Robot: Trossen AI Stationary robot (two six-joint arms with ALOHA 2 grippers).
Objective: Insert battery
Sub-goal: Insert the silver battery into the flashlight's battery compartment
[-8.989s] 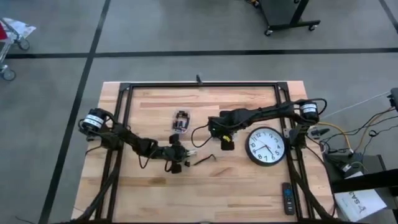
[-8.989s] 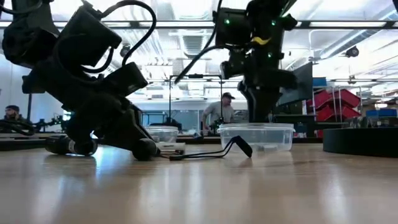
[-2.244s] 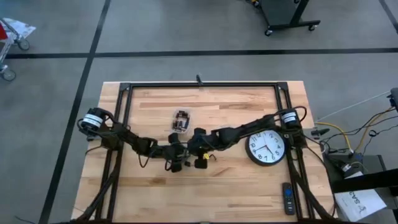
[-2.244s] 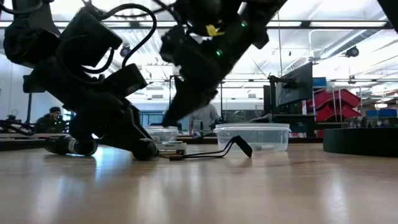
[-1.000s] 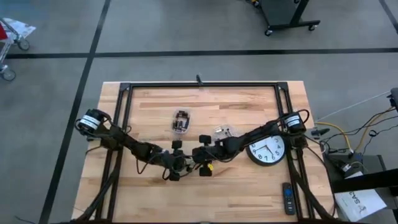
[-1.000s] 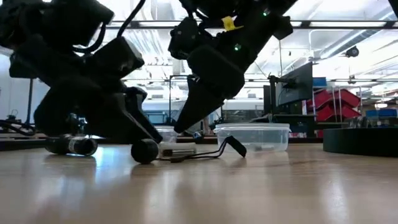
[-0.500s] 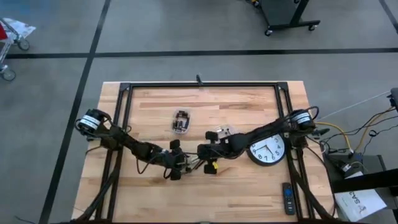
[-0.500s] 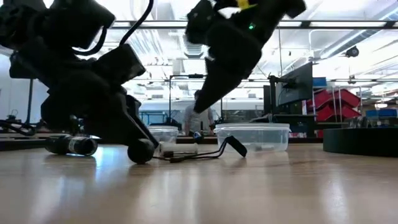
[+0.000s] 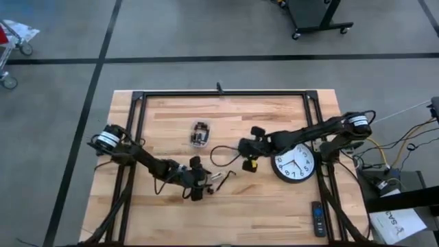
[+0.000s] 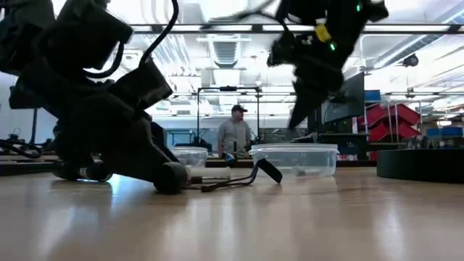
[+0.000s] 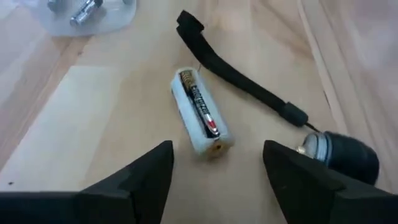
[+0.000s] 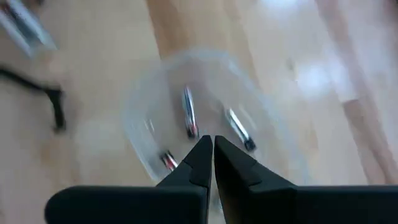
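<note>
The tabletop is carrying every item of the job. The wall clock is lying face up near the right edge, clear of the work. A clear dish of spare batteries is sitting under the right arm.

The left pincer is hovering low over the battery holder with its fingers spread wide on either side, released and grasping nothing. The right pincer is hanging above the clear dish with its fingertips pressed together; nothing is visible between them.

The battery holder is lying flat on the wood near the middle of the tabletop, just beside the black strap and the dark end cap. One battery is already lying in its slot; whether it is fully seated cannot be told.

Handling judgement: the holder is probably light, rigid plastic, smooth and liable to slide when pushed. Grip it across its short width, on the two long side walls, keeping the open slot facing up. A battery is small, hard, round and apt to roll; take it at mid-length across its diameter.
</note>
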